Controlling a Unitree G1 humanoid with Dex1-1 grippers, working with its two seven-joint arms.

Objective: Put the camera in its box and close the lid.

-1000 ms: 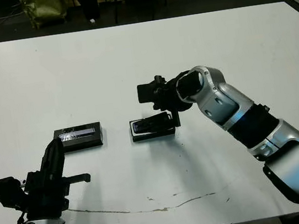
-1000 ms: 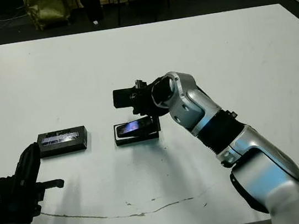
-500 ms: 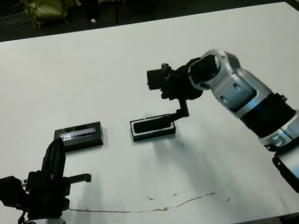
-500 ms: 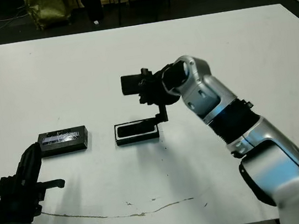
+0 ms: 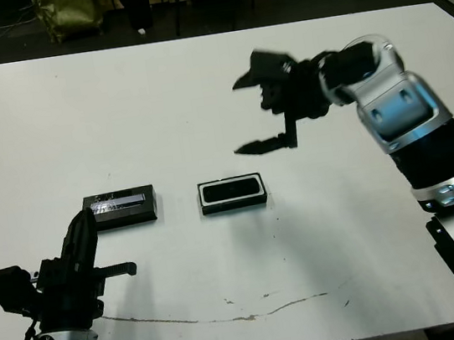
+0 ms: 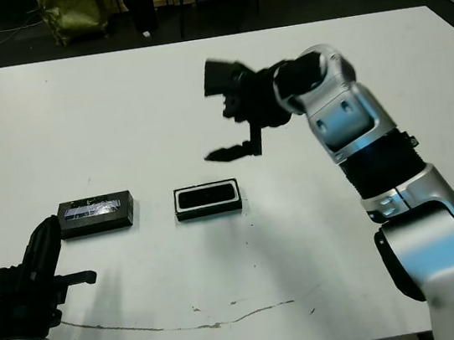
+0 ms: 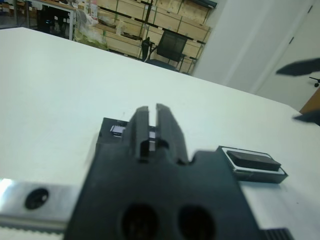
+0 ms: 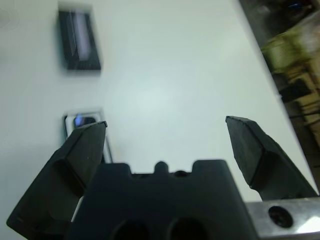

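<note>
The camera [image 5: 231, 190] lies flat inside the box [image 5: 234, 205], a shallow black tray with a white rim in the middle of the table. To its left lies the lid [image 5: 120, 208], black with a silvery stripe, apart from the box. My right gripper [image 5: 254, 107] hangs open and empty above the table, behind and to the right of the box. In the right wrist view its fingers [image 8: 255, 150] are spread wide, with the box [image 8: 85, 121] and lid [image 8: 79, 40] far below. My left gripper [image 5: 86, 223] is shut and empty, near the front left, pointing at the lid [image 7: 114, 131].
A thin dark crack or line [image 5: 230, 309] runs across the table near the front edge. Chairs and a yellow-green bag [image 5: 65, 11] stand on the dark floor beyond the far edge.
The right gripper let go of the camera, which now lies flat in the box, and rose away to the back right with its fingers wide. The left arm stayed still.
</note>
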